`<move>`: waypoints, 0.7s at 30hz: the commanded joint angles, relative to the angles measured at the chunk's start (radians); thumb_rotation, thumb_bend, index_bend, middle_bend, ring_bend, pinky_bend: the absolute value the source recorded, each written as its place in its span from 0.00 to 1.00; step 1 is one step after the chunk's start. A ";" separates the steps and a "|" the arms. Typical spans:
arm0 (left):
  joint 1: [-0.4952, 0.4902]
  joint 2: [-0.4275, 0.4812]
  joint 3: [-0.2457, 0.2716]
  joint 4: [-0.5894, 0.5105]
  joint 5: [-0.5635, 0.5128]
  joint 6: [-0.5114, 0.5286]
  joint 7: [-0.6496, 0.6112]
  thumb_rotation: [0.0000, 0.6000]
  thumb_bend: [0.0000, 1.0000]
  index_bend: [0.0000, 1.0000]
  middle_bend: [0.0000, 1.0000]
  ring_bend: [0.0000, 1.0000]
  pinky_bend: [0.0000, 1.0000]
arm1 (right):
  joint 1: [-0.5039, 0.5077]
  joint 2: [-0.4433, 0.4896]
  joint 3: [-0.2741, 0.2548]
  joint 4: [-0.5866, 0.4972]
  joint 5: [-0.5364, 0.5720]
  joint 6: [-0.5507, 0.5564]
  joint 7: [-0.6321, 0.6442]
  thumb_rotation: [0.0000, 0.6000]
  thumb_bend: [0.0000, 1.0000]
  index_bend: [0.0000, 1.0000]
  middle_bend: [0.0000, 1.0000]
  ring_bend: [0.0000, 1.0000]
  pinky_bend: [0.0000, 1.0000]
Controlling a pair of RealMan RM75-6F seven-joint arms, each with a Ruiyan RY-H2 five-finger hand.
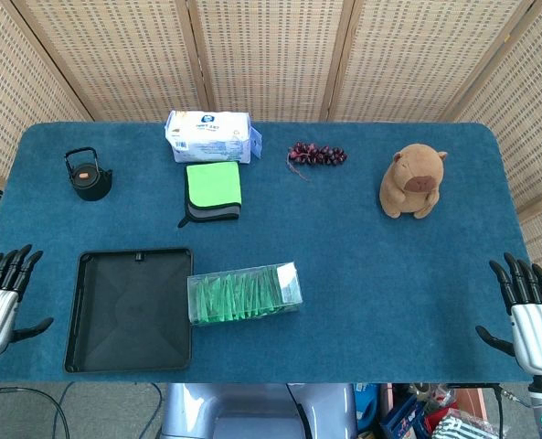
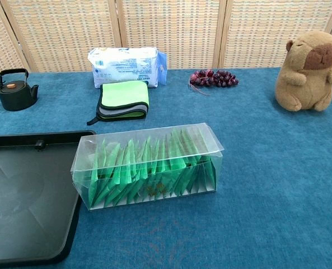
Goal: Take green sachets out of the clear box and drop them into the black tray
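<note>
**Left hand starting to move, right hand idle at the table edge, sachets untouched in the box**

Nearest of all, the left hand [image 1: 0, 297] is moving in at the near-left corner of the table [image 1: 389, 274], fingers spread and holding nothing. The right hand [image 1: 529, 315] waits at the near-right corner, fingers likewise apart and empty. Neither shows in the chest view.

Just beyond them, the black tray [image 1: 106, 343] lies near the left edge with nothing in it. The clear box [image 2: 149, 162] sits against the tray's right rim, packed with green sachets [image 2: 132, 174] standing on edge in a tight row. No sachet has been taken out yet.

The risks, as I judge them: the sachets are thin and closely packed, so a pinch may catch several at once or slip off. The box looks light; a pull upward could lift or tip it, or shove it onto the tray rim. The right hand would also have a long reach.

Farther back lie a folded green cloth [image 1: 213, 190], a black kettle [image 1: 90, 176], a tissue pack [image 1: 208, 135], grapes [image 1: 317, 154] and a plush capybara [image 1: 413, 180], all well clear.
</note>
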 commanded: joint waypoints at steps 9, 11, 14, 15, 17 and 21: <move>-0.299 -0.020 -0.050 -0.126 0.129 -0.318 -0.054 1.00 0.07 0.00 0.00 0.00 0.00 | 0.009 -0.003 0.022 -0.006 0.061 -0.030 -0.028 1.00 0.00 0.00 0.00 0.00 0.00; -0.340 -0.031 -0.060 -0.144 0.114 -0.375 -0.048 1.00 0.07 0.00 0.00 0.00 0.00 | 0.010 -0.005 0.023 -0.003 0.066 -0.034 -0.029 1.00 0.00 0.00 0.00 0.00 0.00; -0.383 -0.034 -0.067 -0.165 0.099 -0.438 -0.042 1.00 0.07 0.00 0.00 0.00 0.00 | 0.011 -0.004 0.024 -0.002 0.073 -0.040 -0.027 1.00 0.00 0.00 0.00 0.00 0.00; -0.402 -0.036 -0.071 -0.175 0.090 -0.464 -0.038 1.00 0.07 0.00 0.00 0.00 0.00 | 0.012 -0.003 0.025 -0.002 0.077 -0.042 -0.024 1.00 0.00 0.00 0.00 0.00 0.00; -0.435 -0.047 -0.081 -0.190 0.074 -0.504 -0.029 1.00 0.07 0.00 0.00 0.00 0.00 | 0.012 -0.002 0.029 -0.001 0.085 -0.044 -0.021 1.00 0.00 0.00 0.00 0.00 0.00; -0.490 -0.109 -0.100 -0.180 0.022 -0.566 0.018 1.00 0.07 0.00 0.00 0.00 0.00 | 0.013 -0.001 0.033 0.007 0.101 -0.053 -0.014 1.00 0.00 0.00 0.00 0.00 0.00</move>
